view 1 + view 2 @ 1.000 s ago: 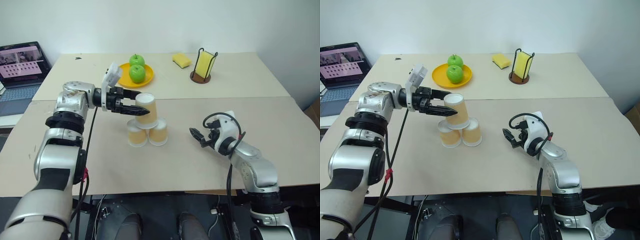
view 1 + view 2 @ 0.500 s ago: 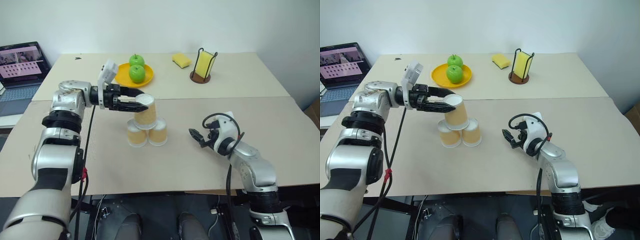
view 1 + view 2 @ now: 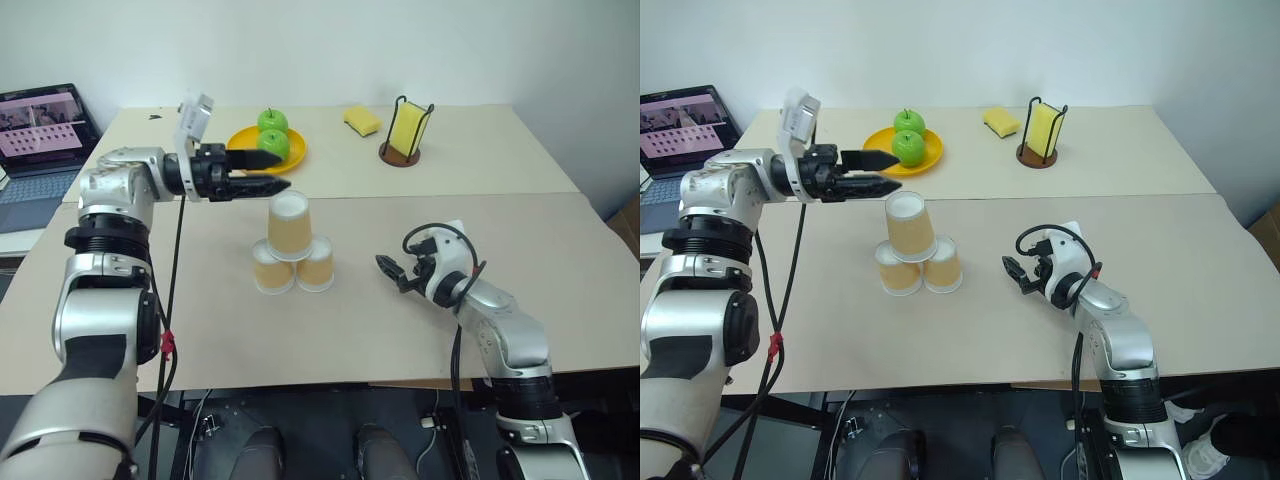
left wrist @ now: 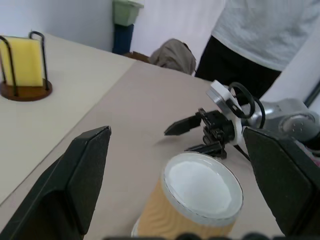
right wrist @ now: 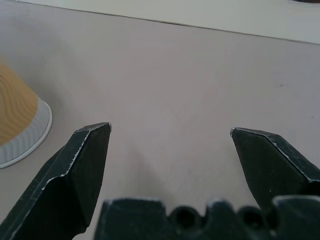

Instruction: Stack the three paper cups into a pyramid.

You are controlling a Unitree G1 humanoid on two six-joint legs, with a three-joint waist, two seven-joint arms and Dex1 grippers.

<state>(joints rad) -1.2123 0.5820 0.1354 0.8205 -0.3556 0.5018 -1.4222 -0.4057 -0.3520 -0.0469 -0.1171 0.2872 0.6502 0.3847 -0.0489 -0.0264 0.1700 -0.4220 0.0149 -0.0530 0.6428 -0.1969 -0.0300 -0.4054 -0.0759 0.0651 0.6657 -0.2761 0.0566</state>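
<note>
The three paper cups stand upside down as a pyramid on the near table. The top cup rests on the bottom left cup and the bottom right cup. My left gripper hangs open just above and to the left of the top cup, touching nothing. In the left wrist view the top cup's white base lies between and below its fingers. My right gripper is open and low over the table, to the right of the pyramid, with a cup's rim off to one side.
On the far table are a yellow plate with two green apples, a yellow sponge and a wire holder with a sponge. A laptop sits far left. A person stands beyond the table's right side.
My left gripper, which straddled the top cup a second ago, has lifted up and drawn back left, leaving the cup standing on the two below. The right arm has kept still.
</note>
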